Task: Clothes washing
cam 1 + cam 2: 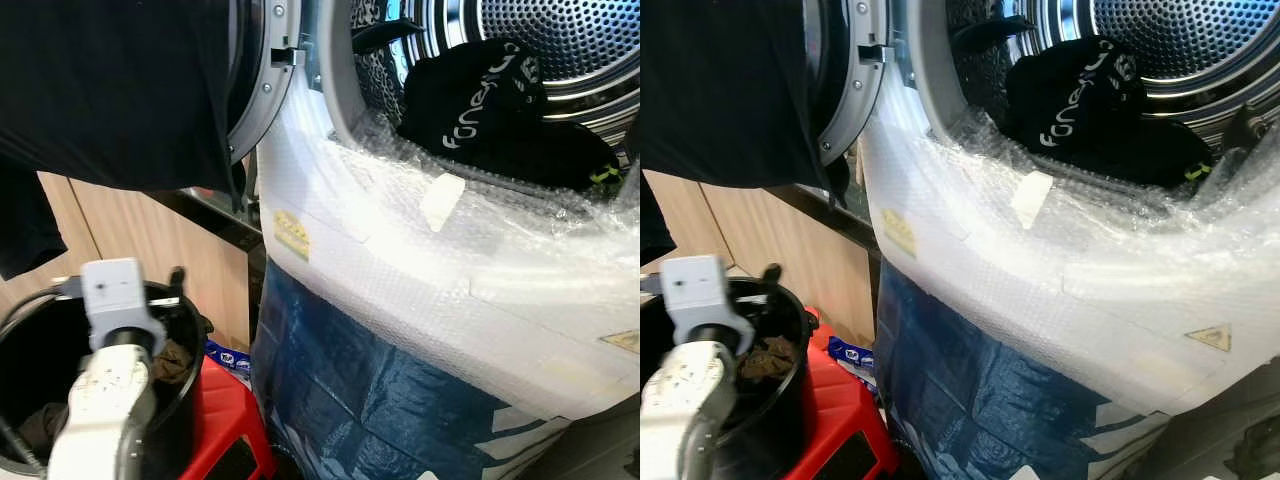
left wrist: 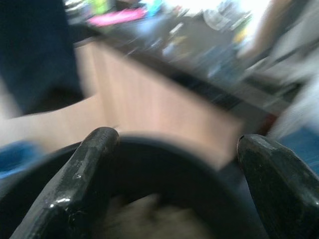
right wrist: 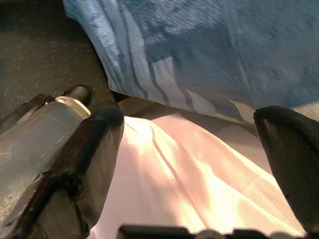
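Left gripper point(image 2: 174, 184) hangs with its fingers spread apart and empty over the black bucket point(image 1: 30, 330) on the red stool point(image 1: 225, 420), where a few crumpled brownish clothes point(image 1: 172, 360) wait to be moved. Right gripper point(image 3: 189, 164) idles low, also spread and holding nothing. Farther off, the washing machine point(image 1: 400, 270), wrapped in bubble film, stands open with a black garment point(image 1: 480, 100) already in its drum point(image 1: 560, 35), so loading looks only partly done.
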